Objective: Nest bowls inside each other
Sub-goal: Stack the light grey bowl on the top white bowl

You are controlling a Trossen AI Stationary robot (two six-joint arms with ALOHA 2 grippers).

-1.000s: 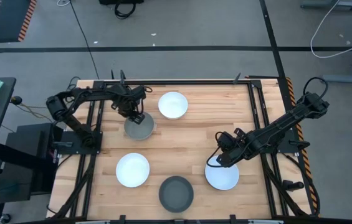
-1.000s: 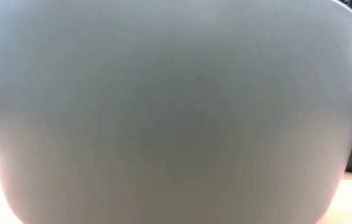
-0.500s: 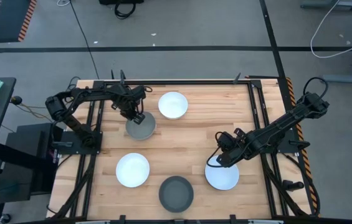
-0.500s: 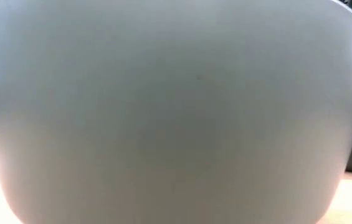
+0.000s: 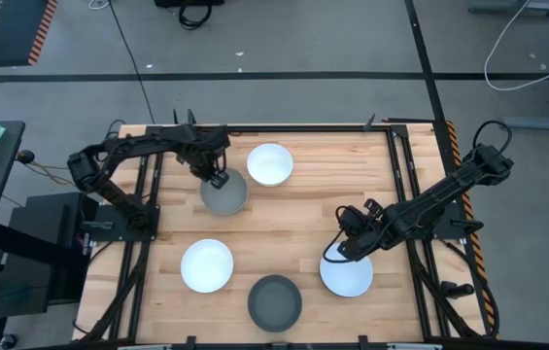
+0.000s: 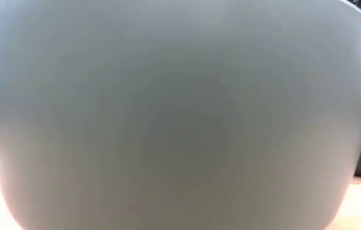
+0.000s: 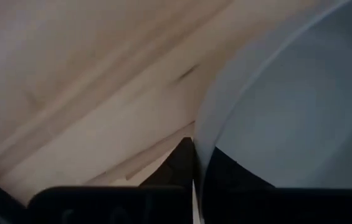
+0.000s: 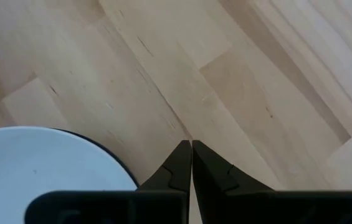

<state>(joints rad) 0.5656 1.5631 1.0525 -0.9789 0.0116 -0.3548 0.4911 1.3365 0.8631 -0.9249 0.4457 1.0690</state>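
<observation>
Grey bowl (image 5: 223,195) rim pinched in left jaws; right jaws closed, empty; low view blocked.

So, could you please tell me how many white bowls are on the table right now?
3: one white bowl at the far middle, one near left, one near right beside the right claw. More may be hidden.

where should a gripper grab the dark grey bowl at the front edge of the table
Probably by the rim, coming straight down: the dark grey bowl sits upright and open on the table, so one finger can go inside the wall and one outside. Its rim looks free all round, with both white bowls apart from it.
</observation>
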